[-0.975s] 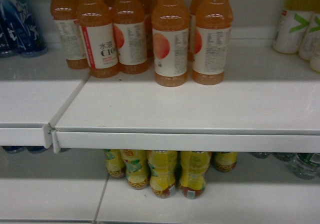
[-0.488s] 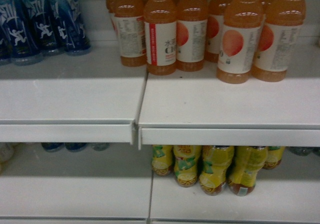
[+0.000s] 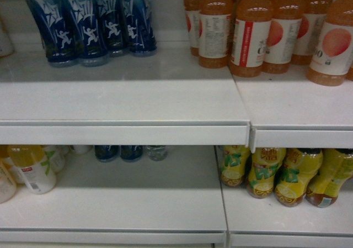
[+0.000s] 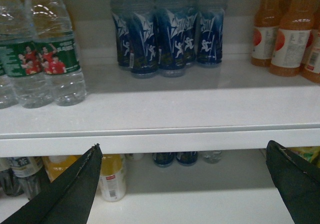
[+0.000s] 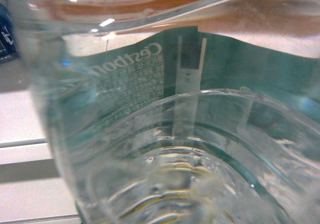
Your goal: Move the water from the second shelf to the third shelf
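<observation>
Water point(image 5: 165, 134) fills my right wrist view, pressed right up close; right jaws unseen, grip can't tell.
My left gripper point(image 4: 182, 184) gapes, empty, below shelf point(image 4: 165, 112) with more water bottles point(image 4: 52, 59); head view shows neither.

White store shelves point(image 3: 127, 101) in two tiers, dimly lit, a seam point(image 3: 251, 137) joining neighbouring sections
</observation>
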Robot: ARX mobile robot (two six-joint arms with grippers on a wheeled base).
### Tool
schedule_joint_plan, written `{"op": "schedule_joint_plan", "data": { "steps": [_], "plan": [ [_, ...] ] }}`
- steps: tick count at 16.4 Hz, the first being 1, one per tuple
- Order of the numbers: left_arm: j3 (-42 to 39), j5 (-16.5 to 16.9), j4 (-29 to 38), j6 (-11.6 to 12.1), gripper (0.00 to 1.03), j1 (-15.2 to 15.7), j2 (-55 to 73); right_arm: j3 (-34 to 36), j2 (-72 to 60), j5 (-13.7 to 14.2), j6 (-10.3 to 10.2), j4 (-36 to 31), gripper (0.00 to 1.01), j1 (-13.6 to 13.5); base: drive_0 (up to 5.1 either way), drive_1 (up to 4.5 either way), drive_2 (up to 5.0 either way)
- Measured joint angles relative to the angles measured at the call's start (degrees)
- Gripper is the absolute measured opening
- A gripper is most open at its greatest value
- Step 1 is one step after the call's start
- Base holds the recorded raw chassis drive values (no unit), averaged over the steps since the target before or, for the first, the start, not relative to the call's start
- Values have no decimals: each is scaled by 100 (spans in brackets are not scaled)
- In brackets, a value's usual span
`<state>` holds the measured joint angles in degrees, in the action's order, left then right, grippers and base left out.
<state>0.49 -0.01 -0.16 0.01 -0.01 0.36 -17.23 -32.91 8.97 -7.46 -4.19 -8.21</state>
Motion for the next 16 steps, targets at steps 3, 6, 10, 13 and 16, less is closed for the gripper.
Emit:
{"op": "schedule_joint_plan", "data": {
  "steps": [3, 6, 10, 13, 16],
  "plan": [
    [0, -2, -4, -2, 98, 0, 0, 0, -2, 2, 0, 4, 40, 2, -496, 250, 250],
    [0, 0, -4, -2, 98, 0, 0, 0, 0, 2, 0, 0, 40, 2, -495, 250, 250],
    [0, 0, -2, -2, 98, 0, 0, 0, 0, 0, 0, -9, 40, 2, -511, 235, 235],
    [0, 0, -9, -2, 98, 0, 0, 0, -9, 0, 0, 0, 40, 2, -506, 240, 240],
    [0, -2, 9, -2, 98, 0, 0, 0, 0, 4, 2, 13, 40, 0, -499, 247, 247]
  ]
}}
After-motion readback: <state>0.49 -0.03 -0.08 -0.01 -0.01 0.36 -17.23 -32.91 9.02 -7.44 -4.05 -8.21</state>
